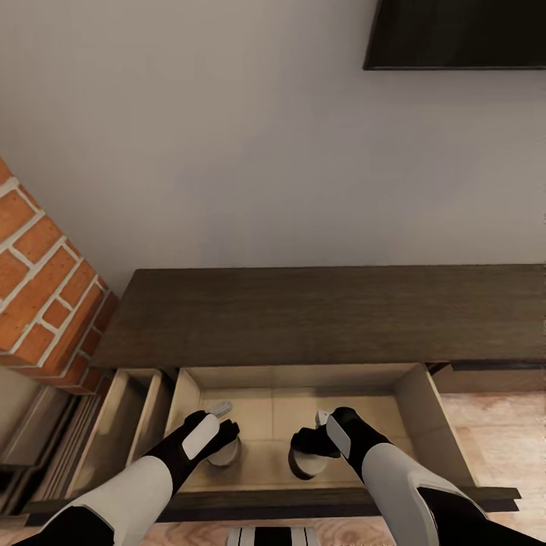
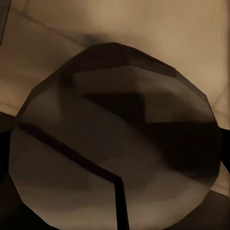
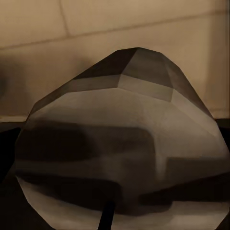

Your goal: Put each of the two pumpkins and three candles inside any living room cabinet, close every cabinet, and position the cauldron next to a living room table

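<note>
Both arms reach into the cabinet's (image 1: 303,315) open drawer (image 1: 425,413). Left end effector (image 1: 220,440) and right end effector (image 1: 307,444) each sit over a pale round candle (image 1: 225,453), near the front edge; grip state unclear. Drawer rear lies free.

— How do the arms sit?
— Both reach forward and down, converging, white forearms near, black wrists far.
— And the grippers?
— The left gripper (image 1: 224,444) and right gripper (image 1: 303,447) point downward; their jaws are hidden.
</note>
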{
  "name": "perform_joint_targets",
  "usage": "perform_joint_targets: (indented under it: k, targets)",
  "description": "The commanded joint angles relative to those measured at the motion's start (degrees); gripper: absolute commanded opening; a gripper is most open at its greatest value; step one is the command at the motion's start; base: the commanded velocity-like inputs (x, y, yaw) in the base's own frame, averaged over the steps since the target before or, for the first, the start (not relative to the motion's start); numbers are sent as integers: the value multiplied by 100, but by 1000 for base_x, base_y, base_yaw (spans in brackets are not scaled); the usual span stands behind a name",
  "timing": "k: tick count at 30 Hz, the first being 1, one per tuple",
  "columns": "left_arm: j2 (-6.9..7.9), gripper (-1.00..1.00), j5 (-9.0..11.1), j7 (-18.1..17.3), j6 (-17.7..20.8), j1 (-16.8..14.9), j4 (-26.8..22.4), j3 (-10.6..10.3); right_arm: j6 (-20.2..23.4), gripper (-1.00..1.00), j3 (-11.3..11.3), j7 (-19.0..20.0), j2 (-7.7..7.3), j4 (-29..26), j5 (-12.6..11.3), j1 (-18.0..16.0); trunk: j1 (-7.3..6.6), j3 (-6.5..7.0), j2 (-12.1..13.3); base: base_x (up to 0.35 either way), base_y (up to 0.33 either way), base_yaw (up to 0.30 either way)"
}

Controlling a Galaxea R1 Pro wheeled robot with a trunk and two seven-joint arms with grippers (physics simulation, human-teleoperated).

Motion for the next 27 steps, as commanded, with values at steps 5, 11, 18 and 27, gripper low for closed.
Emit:
perform_joint_targets:
  k: [5, 11, 18, 27]
  targets:
    - [9, -100, 45, 41, -5, -2, 32, -41, 35, -100, -20, -4, 2, -8, 2, 0, -1, -27, -2, 0, 0, 27]
    - [8, -100, 64, 3, -16, -2, 291, -23, 22, -100, -20, -31, 2, -6, 9, 0, -1, -78, -2, 0, 0, 89]
    - [5, -100, 65, -12, -31, -2, 395, -18, 1, -100, -20, -33, 2, -6, 11, 0, -1, -139, -2, 0, 0, 93]
    - [14, -100, 52, -612, -186, -2, 410, -28, -175, -100, -20, -25, 2, -6, 18, 0, -1, -203, -2, 0, 0, 76]
